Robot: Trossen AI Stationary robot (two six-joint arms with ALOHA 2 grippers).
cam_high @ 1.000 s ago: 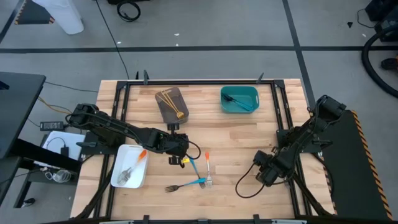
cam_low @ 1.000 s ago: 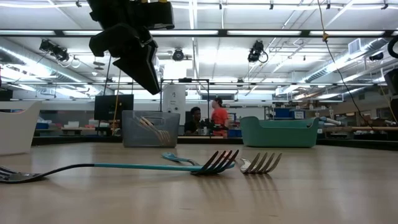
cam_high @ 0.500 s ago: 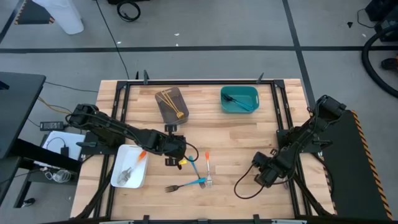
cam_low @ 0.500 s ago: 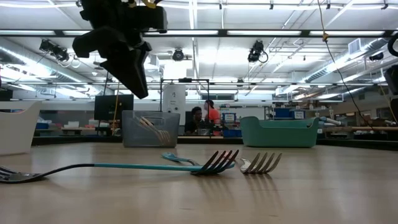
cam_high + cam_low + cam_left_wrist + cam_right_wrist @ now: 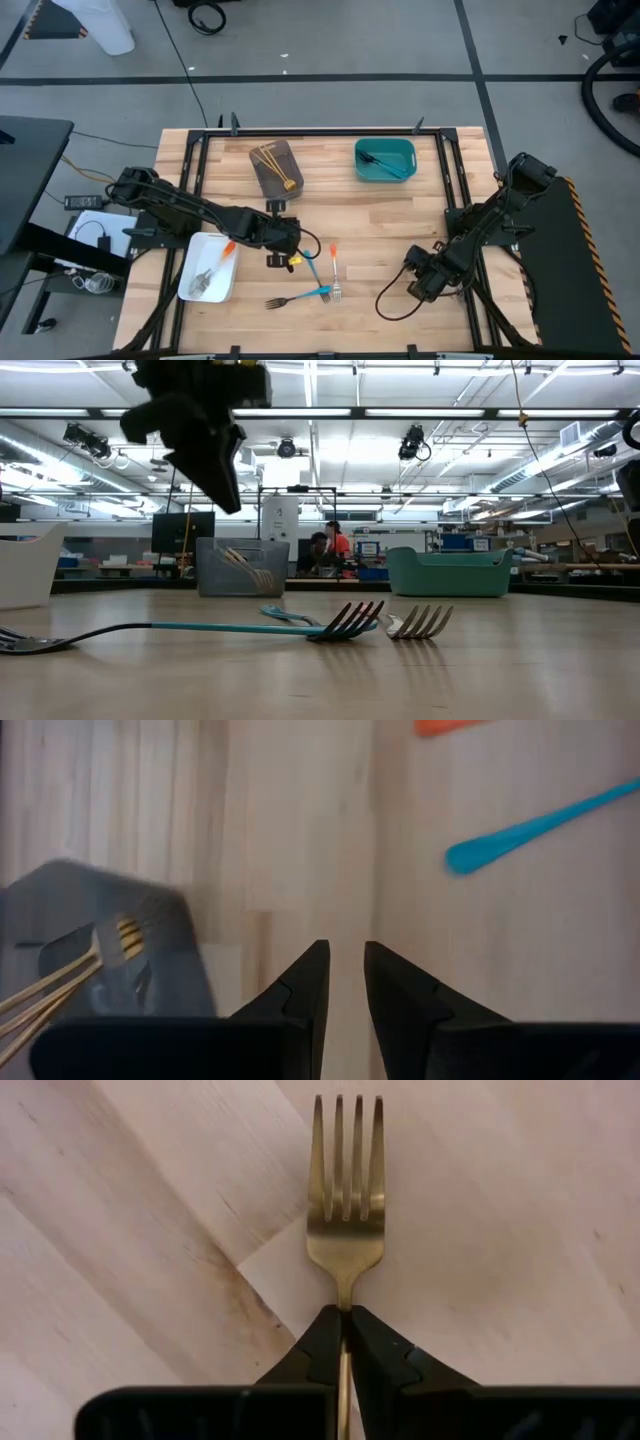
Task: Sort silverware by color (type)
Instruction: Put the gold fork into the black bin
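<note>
At the right side of the wooden counter, the right tool is clenched on the neck of a gold fork, gripping it just below the tines so the slim utensil can be lifted off the boards; the fork lies flat against the wood, tines pointing away from the wrist. That arm reaches in low from the counter's right edge, folded at the elbow, its wrist tipped down near the front. The left tool hangs above the counter's middle with its fingers slightly parted and nothing between them, the arm stretched out long from the left edge. Just beside it lie the forks not yet sorted: a blue-handled fork, an orange-handled fork and a dark fork with a teal handle near the front. The trays show the sorting scheme: the grey tray at the back holds gold forks, the likely home for the one now gripped; the teal tray holds blue-handled pieces; the white tray at the left front holds an orange-handled one.
</note>
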